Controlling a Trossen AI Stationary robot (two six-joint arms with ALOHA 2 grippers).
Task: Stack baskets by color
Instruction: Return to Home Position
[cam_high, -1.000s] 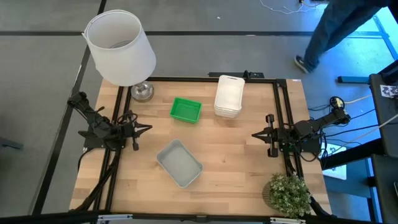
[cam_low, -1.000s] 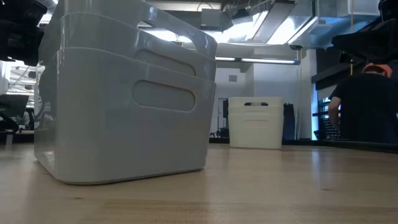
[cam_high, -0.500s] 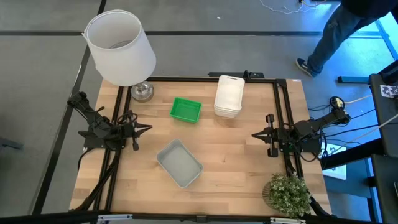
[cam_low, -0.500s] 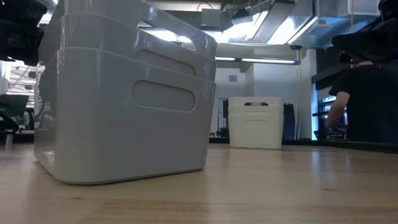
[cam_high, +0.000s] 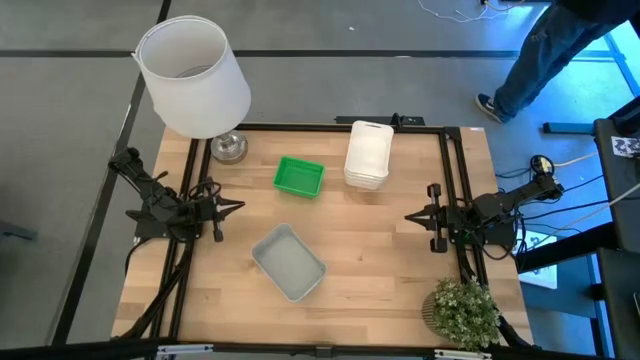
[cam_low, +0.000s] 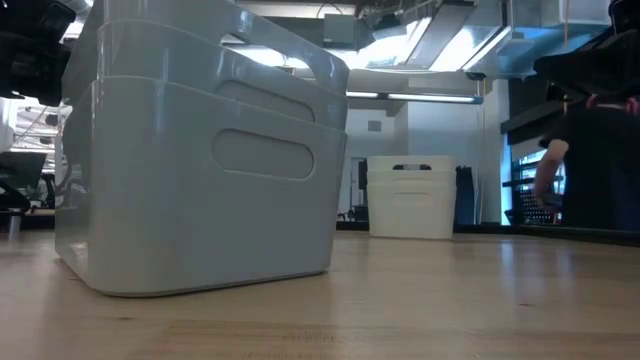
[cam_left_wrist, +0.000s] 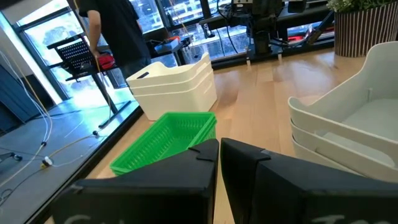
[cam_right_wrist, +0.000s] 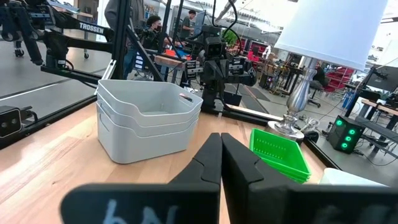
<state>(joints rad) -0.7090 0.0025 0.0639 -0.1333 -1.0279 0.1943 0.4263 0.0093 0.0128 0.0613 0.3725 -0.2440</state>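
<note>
Three stacks of baskets rest with their bottoms on the wooden table (cam_high: 370, 250). The green stack (cam_high: 299, 177) lies at the far middle, the white stack (cam_high: 368, 155) to its right, and the opaque grey stack (cam_high: 288, 262) nearer the front. My left gripper (cam_high: 238, 208) is shut and hovers level at the table's left edge, pointing right, apart from every basket. My right gripper (cam_high: 408, 216) is shut and hovers level at the right edge, pointing left. The left wrist view shows the green stack (cam_left_wrist: 168, 140), the white stack (cam_left_wrist: 174, 84) and the grey stack (cam_left_wrist: 348, 124) beyond my left gripper (cam_left_wrist: 219, 144).
A lamp with a large white shade (cam_high: 192, 75) and a metal foot (cam_high: 228, 148) stands at the far left corner. A potted plant (cam_high: 463, 312) sits at the near right corner. A black frame (cam_high: 450, 160) borders the table. A person (cam_high: 545, 45) stands beyond the far right corner.
Both arms and all the baskets have kept still. The person beyond the table's far right corner has stayed in about the same place.
</note>
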